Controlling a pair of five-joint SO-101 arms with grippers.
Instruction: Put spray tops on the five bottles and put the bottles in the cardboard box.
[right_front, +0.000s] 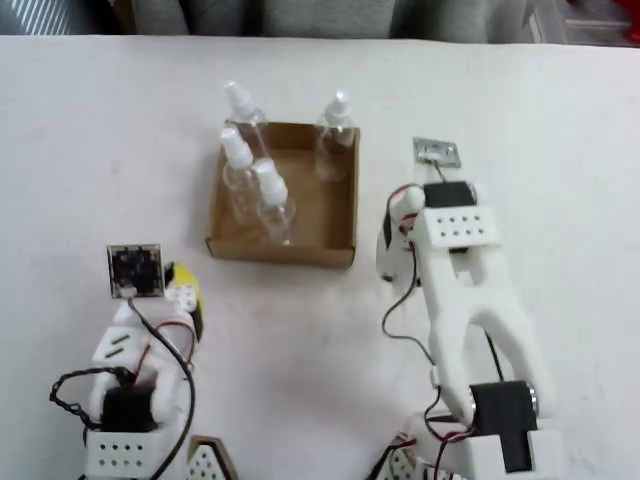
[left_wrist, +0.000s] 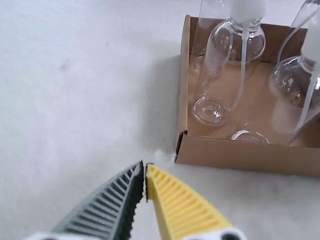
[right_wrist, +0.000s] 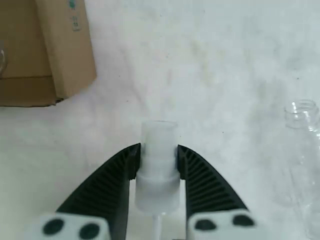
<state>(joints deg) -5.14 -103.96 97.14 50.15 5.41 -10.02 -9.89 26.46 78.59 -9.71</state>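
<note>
Several clear bottles (right_front: 272, 200) with white spray tops stand inside the open cardboard box (right_front: 330, 215) at the table's middle. In the left wrist view the bottles (left_wrist: 220, 65) rise from the box (left_wrist: 240, 155) floor. My left gripper (left_wrist: 145, 176) is shut and empty, its grey and yellow fingers low over the table just off a near box corner; in the high view the left gripper (right_front: 185, 288) sits left of the box front. My right gripper (right_wrist: 158, 149) is shut on a white spray top (right_wrist: 159, 175), right of the box. An uncapped clear bottle (right_wrist: 304, 117) lies near it.
The right arm (right_front: 470, 290) stretches along the table's right side, its gripper (right_front: 392, 240) close to the box's right wall. A corner of the box (right_wrist: 65, 50) shows in the right wrist view. White table (right_front: 110, 130) lies bare to the left.
</note>
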